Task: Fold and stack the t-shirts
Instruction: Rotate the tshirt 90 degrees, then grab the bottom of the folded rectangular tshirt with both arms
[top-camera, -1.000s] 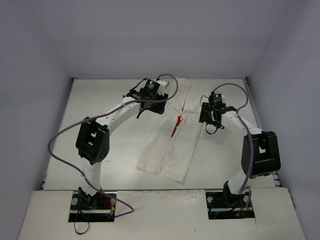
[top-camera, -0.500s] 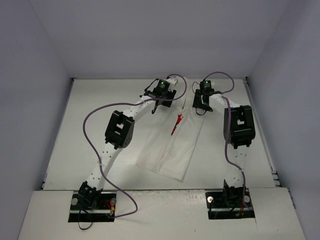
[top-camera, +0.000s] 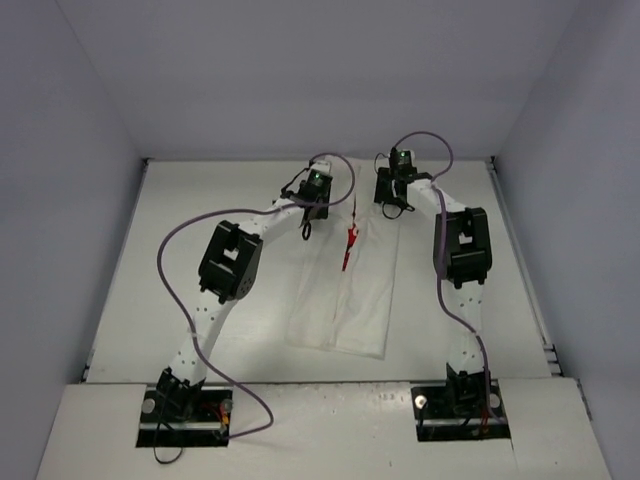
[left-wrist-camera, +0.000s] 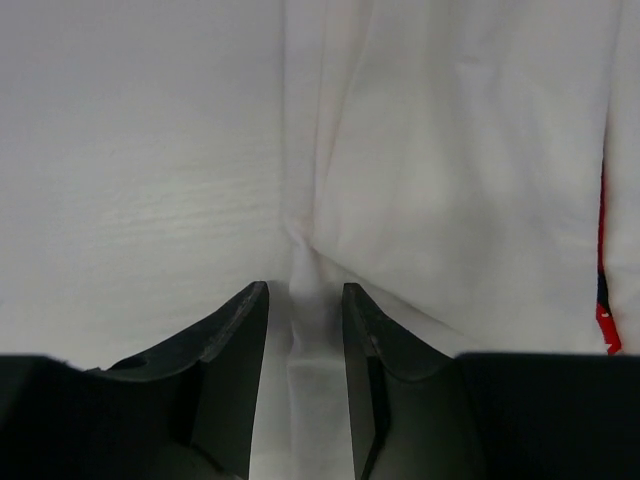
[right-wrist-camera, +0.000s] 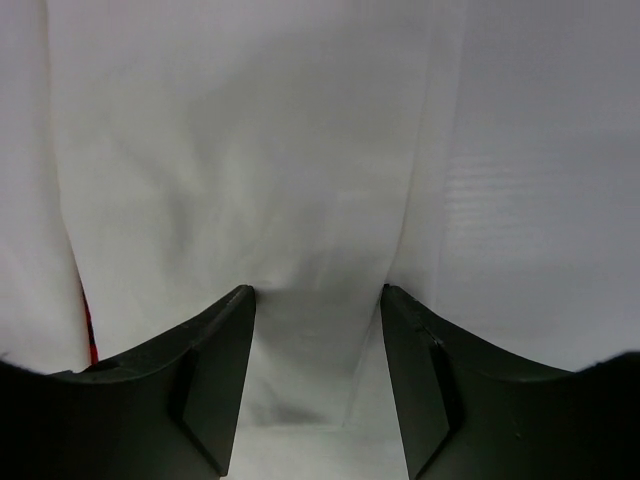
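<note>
The white t-shirt (top-camera: 345, 300) lies as a long narrow folded strip down the middle of the table, with a sliver of its red graphic (top-camera: 348, 245) showing at the fold. My left gripper (top-camera: 308, 208) is at the strip's far left corner. In the left wrist view its jaws (left-wrist-camera: 305, 290) stand close together on a raised ridge of shirt fabric (left-wrist-camera: 450, 150). My right gripper (top-camera: 390, 200) is at the far right corner. In the right wrist view its jaws (right-wrist-camera: 318, 292) stand apart over flat shirt fabric (right-wrist-camera: 250, 150).
The white table (top-camera: 200, 230) is walled by grey panels on the left, back and right. Purple cables loop over both arms. The table's back edge (top-camera: 320, 158) lies just beyond the grippers.
Both grippers moved toward the back of the table. The shirt strip was drawn from a diagonal lie to nearly straight, and its near end shifted to the right.
</note>
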